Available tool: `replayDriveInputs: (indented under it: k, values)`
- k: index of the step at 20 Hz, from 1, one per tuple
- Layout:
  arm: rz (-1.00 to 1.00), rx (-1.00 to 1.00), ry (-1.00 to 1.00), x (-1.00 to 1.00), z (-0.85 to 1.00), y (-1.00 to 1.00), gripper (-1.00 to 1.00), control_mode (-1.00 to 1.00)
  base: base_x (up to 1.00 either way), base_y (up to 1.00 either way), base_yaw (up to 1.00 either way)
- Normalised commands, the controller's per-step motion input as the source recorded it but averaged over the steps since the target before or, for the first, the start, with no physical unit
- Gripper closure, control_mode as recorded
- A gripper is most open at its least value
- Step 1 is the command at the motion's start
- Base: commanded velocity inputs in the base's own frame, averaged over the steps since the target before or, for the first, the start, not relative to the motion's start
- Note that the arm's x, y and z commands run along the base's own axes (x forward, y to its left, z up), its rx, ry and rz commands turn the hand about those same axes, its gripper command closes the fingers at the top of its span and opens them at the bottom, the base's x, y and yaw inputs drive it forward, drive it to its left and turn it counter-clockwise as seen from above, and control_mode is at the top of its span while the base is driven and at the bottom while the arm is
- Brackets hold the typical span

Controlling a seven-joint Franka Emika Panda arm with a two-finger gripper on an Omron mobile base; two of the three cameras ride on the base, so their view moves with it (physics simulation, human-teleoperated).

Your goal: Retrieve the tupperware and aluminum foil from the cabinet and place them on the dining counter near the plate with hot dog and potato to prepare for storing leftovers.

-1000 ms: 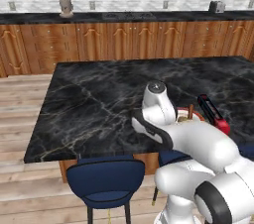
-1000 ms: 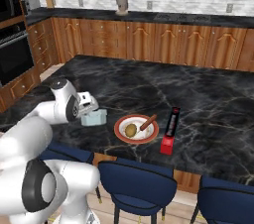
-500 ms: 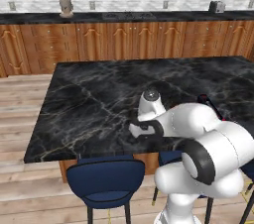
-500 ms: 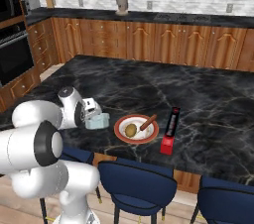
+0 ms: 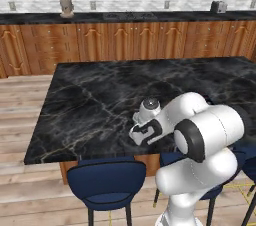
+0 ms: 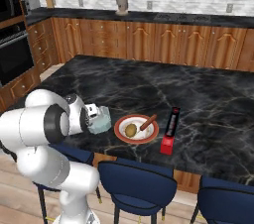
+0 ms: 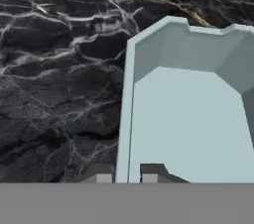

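moved: arm has dropped, tub now low beside plate | gripper (image 7: 126,178): pinched on tub (image 6: 101,120) wall | tub: lower left, on counter (image 6: 208,99), left of plate (image 6: 136,129) | handling: likely light, stiff, slick; hold rim wall

Left base view: arm's white links block the plate, foil box and most of the tupperware. Hand view: tupperware (image 7: 188,114) cut off at right and bottom edges (left wall, far wall, part of the right wall and much of the floor show); gripper (image 7: 126,177) tips barely clear the bottom, straddling the tub's wall. Right base view: gripper (image 6: 93,119) fingers hidden behind the hand; small items on the far worktop (image 6: 149,17) too small to identify.
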Motion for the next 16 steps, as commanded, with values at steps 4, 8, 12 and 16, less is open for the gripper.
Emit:
replayDriveInputs:
  k: [4,8,12,16]
  values:
    - [0.0,0.02,0.0,0.0,0.67,-0.18,-1.0,-1.0,0.0,0.0,0.0]
    - [0.0,0.0,-0.01,-0.11,1.0,-0.25,-1.0,-1.0,0.0,0.0,0.0]
    - [-0.04,0.0,-0.02,-0.77,0.91,-0.35,-1.0,-1.0,0.0,0.0,0.0]
    - [-0.15,0.0,-0.04,-1.0,0.75,-0.62,-1.0,-1.0,0.0,0.0,0.0]
